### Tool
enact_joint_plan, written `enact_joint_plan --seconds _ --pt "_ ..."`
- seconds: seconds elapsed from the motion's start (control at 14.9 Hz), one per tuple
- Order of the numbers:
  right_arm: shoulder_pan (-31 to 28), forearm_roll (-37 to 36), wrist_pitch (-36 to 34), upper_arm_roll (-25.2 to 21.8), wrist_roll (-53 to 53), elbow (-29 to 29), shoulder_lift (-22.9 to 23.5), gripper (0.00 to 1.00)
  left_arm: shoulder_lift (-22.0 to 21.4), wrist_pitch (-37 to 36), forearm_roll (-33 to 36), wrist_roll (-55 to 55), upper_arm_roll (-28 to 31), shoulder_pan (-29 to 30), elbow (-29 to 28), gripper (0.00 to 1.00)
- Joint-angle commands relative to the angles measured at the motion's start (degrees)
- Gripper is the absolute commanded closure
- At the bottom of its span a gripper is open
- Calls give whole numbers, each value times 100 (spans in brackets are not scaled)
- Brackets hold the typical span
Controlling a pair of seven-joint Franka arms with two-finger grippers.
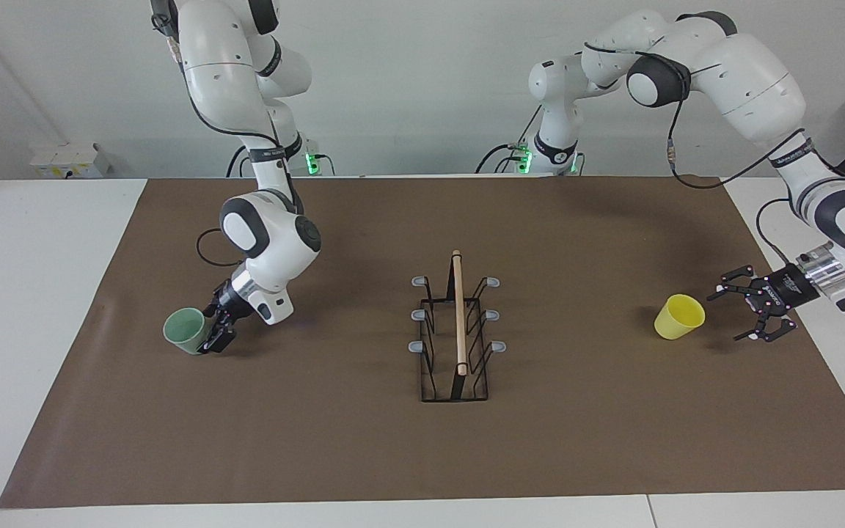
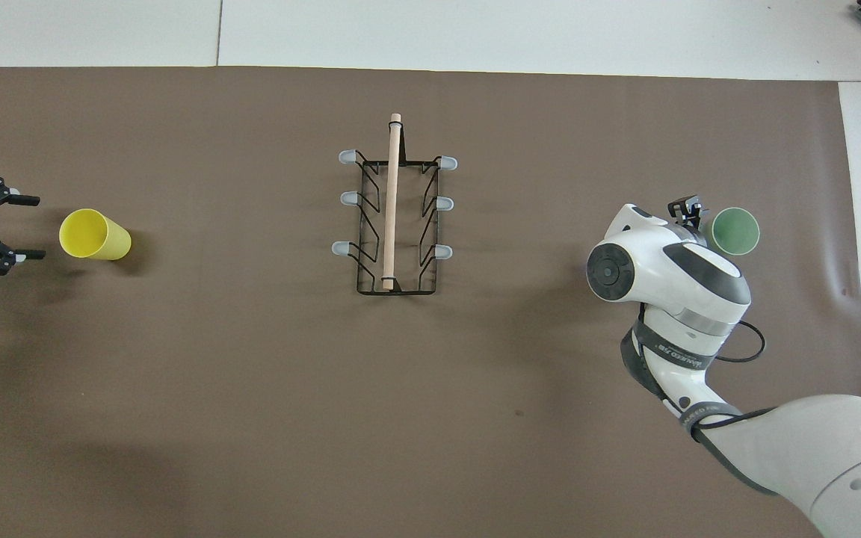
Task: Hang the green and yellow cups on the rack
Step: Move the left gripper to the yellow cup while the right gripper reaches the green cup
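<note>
Since both cups look light, thin-walled and slick, I would pinch each wall at the rim, gently. My right gripper [image 1: 214,334], fingers spread, sits just beside the green cup [image 1: 185,331]. The rack [image 1: 457,330] stands mid-table. The yellow cup [image 1: 679,317] rests near my open left gripper [image 1: 723,319].

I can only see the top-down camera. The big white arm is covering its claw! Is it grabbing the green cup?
Observer: Not yet. In the facing view the right gripper is down low, close beside the green cup, which sits on the mat.
Operator: Is the other claw touching the yellow cup?
Observer: No. The left gripper hangs just above the mat, open, with a gap to the yellow cup.
</note>
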Motion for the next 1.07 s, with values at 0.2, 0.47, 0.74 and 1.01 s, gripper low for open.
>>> enact_joint_plan --seconds 0.2,0.47,0.74,1.01 --pt "-202 -364 68 43 166 -230 -134 0 -807 318 -997 393 38 -186 -1709 0" --pt "-377 -724 287 43 280 -361 -134 5 -1001 405 -1516 1185 38 -221 -2325 0" --pt "-439 -856 420 43 342 -379 -134 100 -1133 888 -2007 1247 30 -405 -2852 0" --pt "-448 -752 376 52 702 -230 -117 100 -1142 1090 -2203 1291 12 -519 -2924 0"
